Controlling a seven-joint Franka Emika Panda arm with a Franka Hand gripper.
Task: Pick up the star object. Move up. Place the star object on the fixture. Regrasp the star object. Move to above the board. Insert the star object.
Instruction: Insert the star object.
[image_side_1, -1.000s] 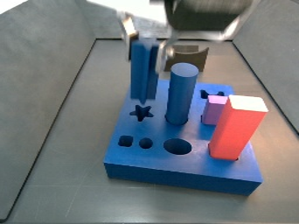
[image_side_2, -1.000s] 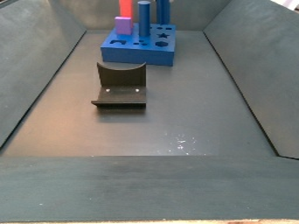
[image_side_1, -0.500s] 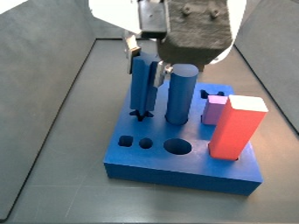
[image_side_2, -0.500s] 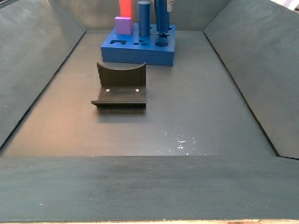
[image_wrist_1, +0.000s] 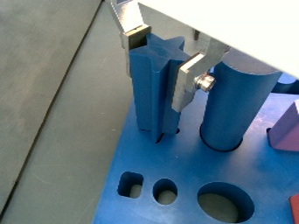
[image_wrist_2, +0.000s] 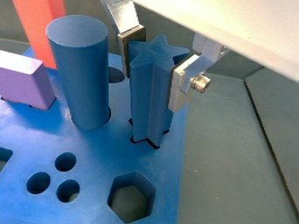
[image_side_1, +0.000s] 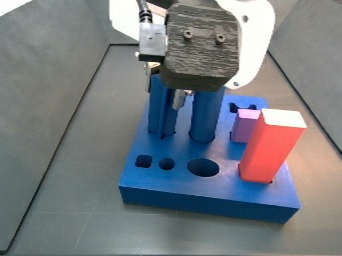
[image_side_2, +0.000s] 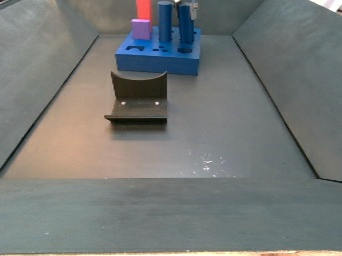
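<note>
Wrist views: gripper (image_wrist_1: 162, 59) closed on the upper part of the star (image_wrist_1: 153, 92), one silver finger (image_wrist_1: 188, 80) flat on each side; the star stands upright with its foot already inside the star hole of the board (image_wrist_1: 111, 149), next to the round cylinder (image_wrist_1: 237, 101). Its other angle, gripper (image_wrist_2: 155, 54), star (image_wrist_2: 149, 92), board (image_wrist_2: 176, 171), shows the same, with the hexagon hole empty toward the near edge and a purple block (image_wrist_2: 26, 79) beyond the cylinder (image_wrist_2: 84, 70). How deep the star sits I cannot tell. Side view: gripper (image_side_1: 174, 88) low over the board (image_side_1: 201, 190), its body hiding most of the grasp; star (image_side_1: 160, 112) visible below it near the board's back-left corner, red block (image_side_1: 271, 144) at the right edge. Side view from afar: board (image_side_2: 163, 62) at the far end of the floor, fixture (image_side_2: 138, 97) empty mid-floor, gripper itself too small to read. Judgement: insertion under way. To finish well, push straight down, keep the star vertical and its points matched to the hole, stay clear of the cylinder, release only once seated.
</note>
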